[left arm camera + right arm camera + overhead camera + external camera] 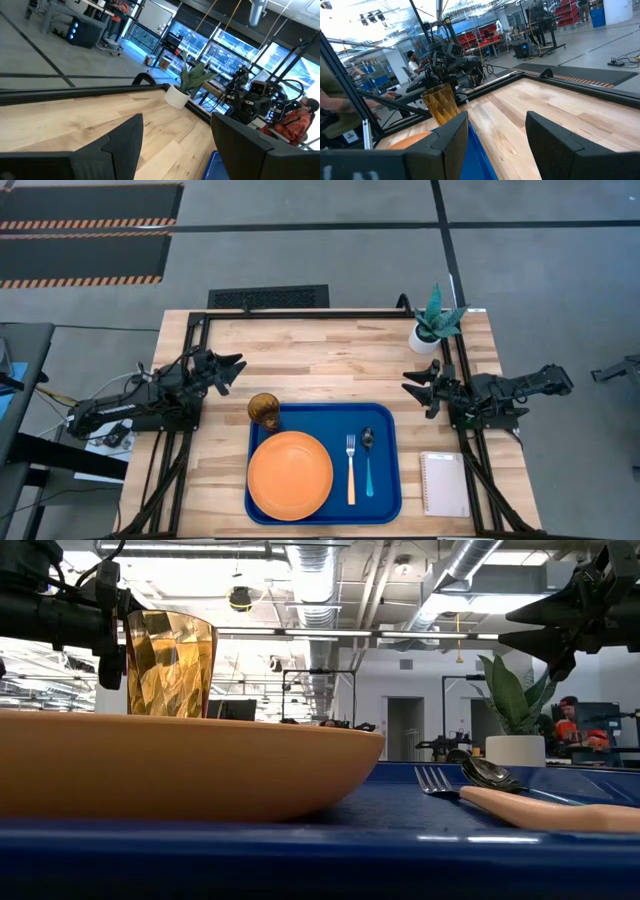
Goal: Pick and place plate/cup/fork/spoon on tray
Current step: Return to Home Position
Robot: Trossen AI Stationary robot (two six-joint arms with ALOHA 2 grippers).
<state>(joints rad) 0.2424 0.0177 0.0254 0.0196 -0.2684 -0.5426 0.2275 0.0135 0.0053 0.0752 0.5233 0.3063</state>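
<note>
The blue tray (385, 420) lies at the table's near middle. On it rest the orange plate (290, 475), the fork (351, 470) with its tan handle, and the spoon (368, 463) with its teal handle. The amber cup (264, 410) stands upright in the tray's far left corner; it also shows in the right wrist view (440, 104). My left gripper (236, 372) is open and empty above the table, left of the cup. My right gripper (412, 386) is open and empty above the table, right of the tray.
A white pot with a green plant (432, 325) stands at the table's far right corner. A white notepad (444, 483) lies right of the tray near the front edge. Bare wood lies between the tray and the far edge.
</note>
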